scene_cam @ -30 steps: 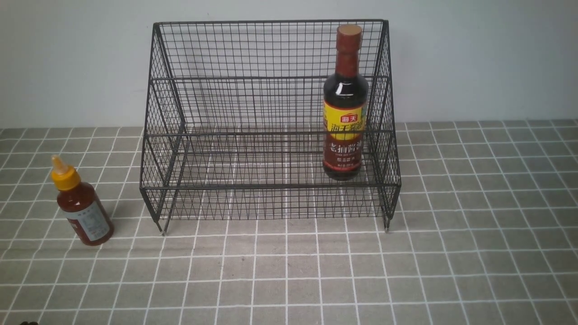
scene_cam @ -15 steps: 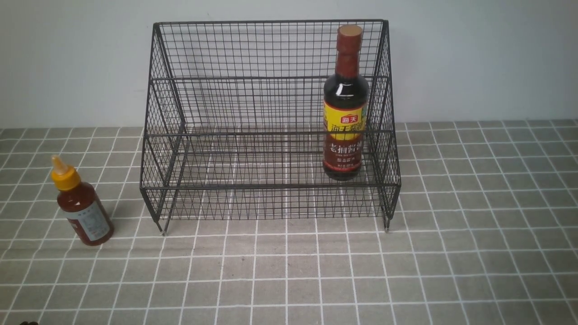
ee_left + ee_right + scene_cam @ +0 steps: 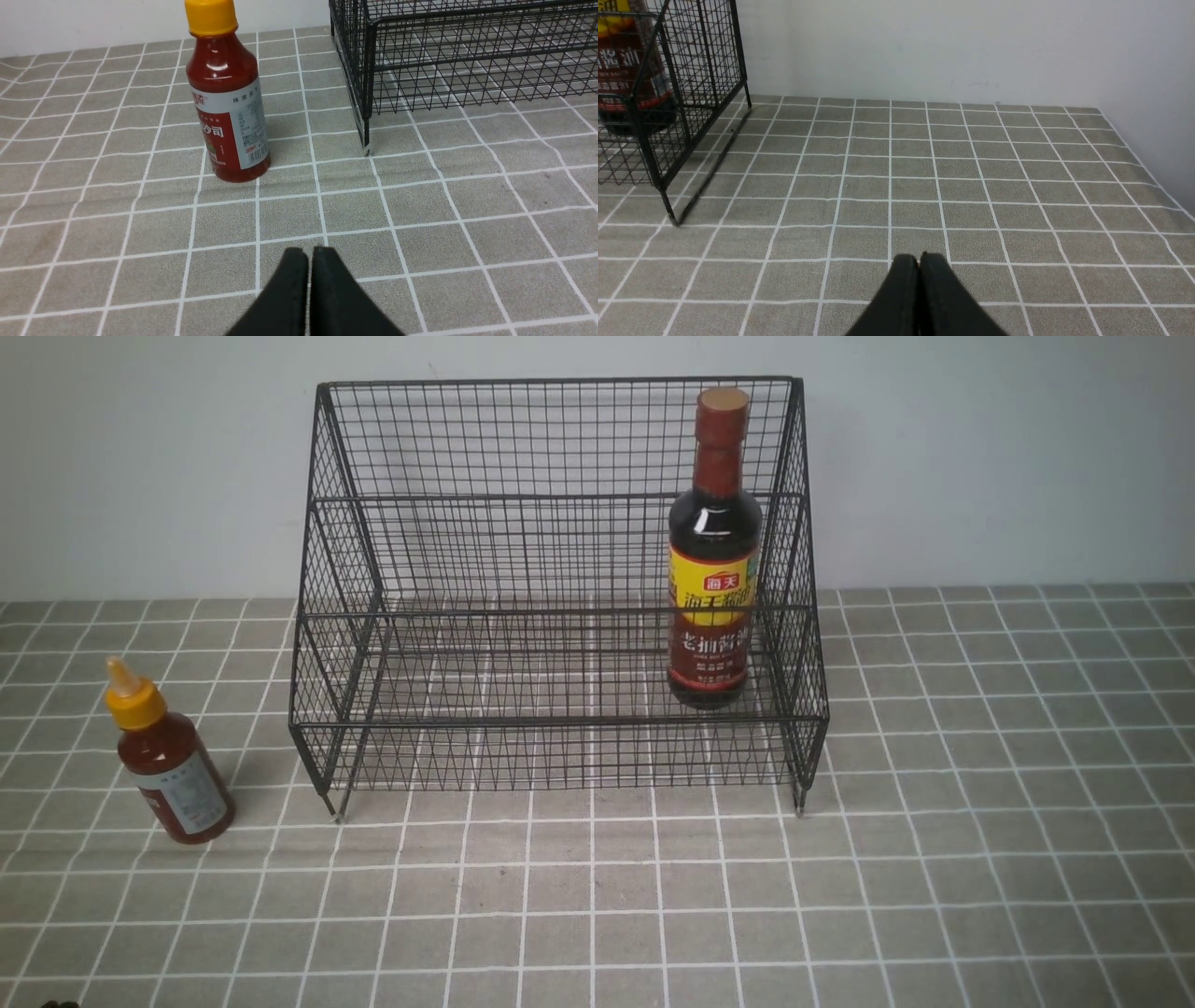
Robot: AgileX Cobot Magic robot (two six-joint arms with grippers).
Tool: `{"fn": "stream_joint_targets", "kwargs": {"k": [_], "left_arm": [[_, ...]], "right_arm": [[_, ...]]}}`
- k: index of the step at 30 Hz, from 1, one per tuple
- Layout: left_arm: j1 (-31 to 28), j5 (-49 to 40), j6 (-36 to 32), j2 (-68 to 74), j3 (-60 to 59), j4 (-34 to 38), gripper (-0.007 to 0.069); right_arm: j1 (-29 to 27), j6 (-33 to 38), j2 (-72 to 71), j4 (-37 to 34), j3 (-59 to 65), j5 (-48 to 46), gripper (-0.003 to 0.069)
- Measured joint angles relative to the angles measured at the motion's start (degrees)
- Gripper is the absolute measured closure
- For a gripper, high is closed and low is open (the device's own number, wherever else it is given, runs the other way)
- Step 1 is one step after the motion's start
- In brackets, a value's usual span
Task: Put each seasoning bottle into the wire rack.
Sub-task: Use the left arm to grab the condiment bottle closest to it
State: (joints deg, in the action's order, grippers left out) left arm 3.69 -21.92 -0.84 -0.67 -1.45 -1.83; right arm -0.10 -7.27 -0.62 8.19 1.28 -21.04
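The black wire rack [image 3: 560,616] stands at the back against the wall. A tall dark soy-sauce bottle [image 3: 712,555] with a brown cap stands upright inside the rack's right end, also glimpsed in the right wrist view as the soy-sauce bottle [image 3: 626,70]. The small red-sauce squeeze bottle [image 3: 168,765] with a yellow nozzle stands on the cloth left of the rack. In the left wrist view that red-sauce bottle [image 3: 227,93] is ahead of my left gripper [image 3: 309,254], which is shut and empty, well short of it. My right gripper [image 3: 919,260] is shut and empty over bare cloth.
A grey checked tablecloth [image 3: 597,896] covers the table. A pale wall [image 3: 980,457] runs behind the rack, and a side wall [image 3: 1148,93] bounds the table on the right. The rack's front leg [image 3: 366,144] stands near the red-sauce bottle.
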Motion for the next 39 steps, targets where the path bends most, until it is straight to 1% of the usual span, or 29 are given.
{"fn": "stream_joint_targets", "kwargs": {"k": [25, 28, 31, 32, 34, 35, 37, 39], "left_arm": [[0.00, 0.00, 0.00, 0.00, 0.00, 0.00, 0.0631], [0.00, 0.68, -0.17, 0.00, -0.06, -0.81, 0.0631], [0.00, 3.91, 0.84, 0.00, -0.21, 0.31, 0.0631], [0.00, 6.38, 1.90, 0.00, -0.21, 1.83, 0.0631], [0.00, 13.16, 4.70, 0.00, -0.21, 5.51, 0.0631], [0.00, 14.32, 4.85, 0.00, -0.21, 5.75, 0.0631], [0.00, 22.98, 6.12, 0.00, -0.21, 7.81, 0.0631], [0.00, 28.35, 6.34, 0.00, -0.21, 8.29, 0.0631]], "right_arm": [[0.00, 0.00, -0.04, 0.00, 0.00, 0.00, 0.0673], [0.00, -0.01, -0.04, 0.00, 0.00, 0.00, 0.0673], [0.00, -0.01, -0.04, 0.00, 0.00, 0.00, 0.0673], [0.00, -0.01, -0.04, 0.00, 0.00, 0.00, 0.0673], [0.00, -0.01, -0.04, 0.00, 0.00, 0.00, 0.0673], [0.00, -0.01, -0.04, 0.00, 0.00, 0.00, 0.0673], [0.00, -0.01, -0.04, 0.00, 0.00, 0.00, 0.0673], [0.00, -0.01, -0.04, 0.00, 0.00, 0.00, 0.0673]]}}
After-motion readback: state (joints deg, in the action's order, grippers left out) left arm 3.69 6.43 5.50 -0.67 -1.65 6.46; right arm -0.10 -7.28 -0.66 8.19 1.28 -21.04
